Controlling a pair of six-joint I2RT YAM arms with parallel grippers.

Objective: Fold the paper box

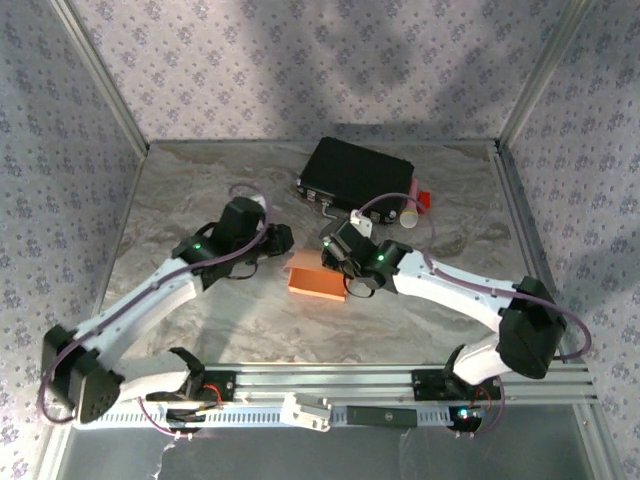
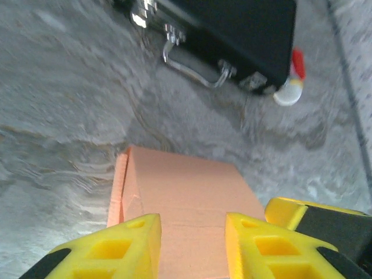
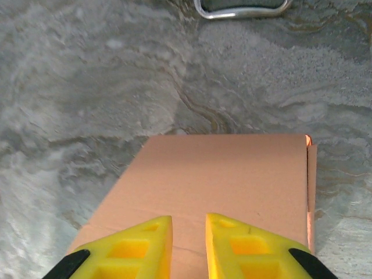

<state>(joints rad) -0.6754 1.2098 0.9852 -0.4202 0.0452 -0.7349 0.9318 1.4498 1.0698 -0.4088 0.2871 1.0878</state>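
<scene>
Left wrist: my left tool (image 2: 192,225) sits half-open over the box (image 2: 189,183), right tool (image 3: 189,225) narrow; mid-fold, next I press the flap (image 2: 118,189) flush.

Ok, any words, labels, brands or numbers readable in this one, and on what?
None readable.
The paper box: plain salmon cardboard, no print.
The black case: no legible label or brand.
The white and red object beside the case: too small and blurred to tell.

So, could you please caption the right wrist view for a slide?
Right end effector poised over the pink paper box on the grey table.
</scene>
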